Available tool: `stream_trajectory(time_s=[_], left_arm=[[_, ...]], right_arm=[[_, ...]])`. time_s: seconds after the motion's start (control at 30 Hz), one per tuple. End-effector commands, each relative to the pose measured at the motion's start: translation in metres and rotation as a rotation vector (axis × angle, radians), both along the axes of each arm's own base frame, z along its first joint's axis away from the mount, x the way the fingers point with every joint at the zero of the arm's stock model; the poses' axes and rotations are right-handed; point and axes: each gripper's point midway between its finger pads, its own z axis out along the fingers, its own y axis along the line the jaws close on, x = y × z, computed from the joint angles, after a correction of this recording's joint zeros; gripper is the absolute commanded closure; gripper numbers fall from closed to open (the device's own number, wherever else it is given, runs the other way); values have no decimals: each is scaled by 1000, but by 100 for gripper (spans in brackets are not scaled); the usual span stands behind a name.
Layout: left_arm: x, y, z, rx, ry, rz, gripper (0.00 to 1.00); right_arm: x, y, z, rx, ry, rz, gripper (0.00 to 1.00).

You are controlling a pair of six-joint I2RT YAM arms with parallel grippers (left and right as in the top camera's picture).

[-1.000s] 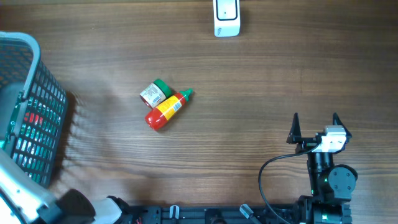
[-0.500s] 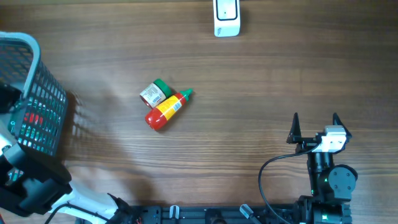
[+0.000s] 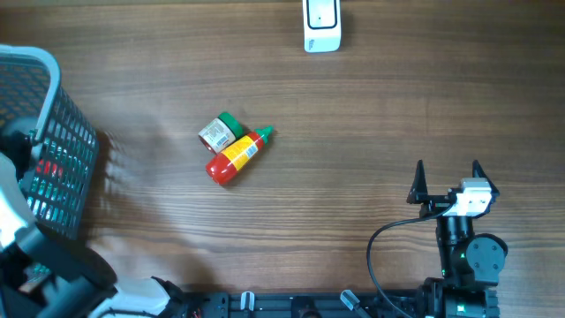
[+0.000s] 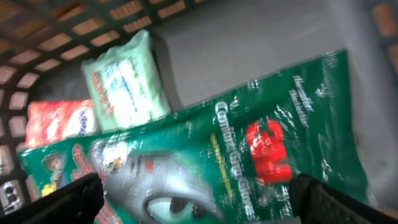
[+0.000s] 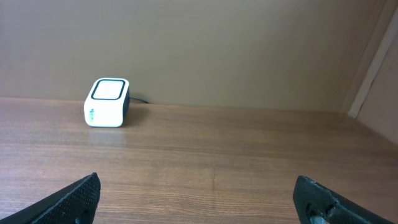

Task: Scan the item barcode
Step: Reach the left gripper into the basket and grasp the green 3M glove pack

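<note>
Green packet (image 4: 261, 155) lies under the left pincer (image 4: 199, 202), which is spread wide and empty. One pale packet (image 4: 127, 81) and one red packet (image 4: 59, 121) share the basket (image 3: 69, 132). The right pincer (image 3: 448, 172) gapes empty. One red bottle (image 3: 234, 157), one green-capped jar (image 3: 221, 131) and one scanner (image 3: 321, 25) sit on the bench (image 3: 371, 115).

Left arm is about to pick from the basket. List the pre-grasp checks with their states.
1. Left gripper open: ok.
2. Green pack on top, below the left gripper: ok.
3. Barcode on the green pack in view: not ok, none shows on this face.
4. Basket wall apart from the left gripper: cannot tell.
5. Scanner standing free on the table: ok.
6. Right gripper open, far from the basket: ok.
</note>
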Motion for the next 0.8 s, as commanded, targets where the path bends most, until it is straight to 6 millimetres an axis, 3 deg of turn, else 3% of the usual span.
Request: stream_trajectory(time_s=[0.0, 0.2, 0.37, 0.47, 0.5, 0.57, 0.67, 0.73, 0.77], left_arm=[[4, 9, -41, -49, 66, -65, 0], [16, 16, -99, -109, 115, -110, 0], [17, 17, -121, -134, 138, -112, 2], [14, 16, -123, -141, 145, -112, 29], [14, 16, -123, -144, 147, -112, 58], [12, 14, -124, -151, 153, -112, 96], [14, 14, -120, -149, 143, -112, 96], [18, 19, -105, -123, 118, -111, 96], [23, 23, -87, -93, 92, -112, 92]], right_arm=[[0, 1, 1, -6, -6, 8, 0], [0, 1, 1, -6, -6, 8, 0], [0, 1, 1, -6, -6, 8, 0], [0, 1, 1, -6, -6, 8, 0], [0, 1, 1, -6, -6, 8, 0], [0, 1, 1, -6, -6, 8, 0], [0, 1, 1, -6, -6, 8, 0], [0, 1, 1, -6, -6, 8, 0], [0, 1, 1, -6, -5, 8, 0]])
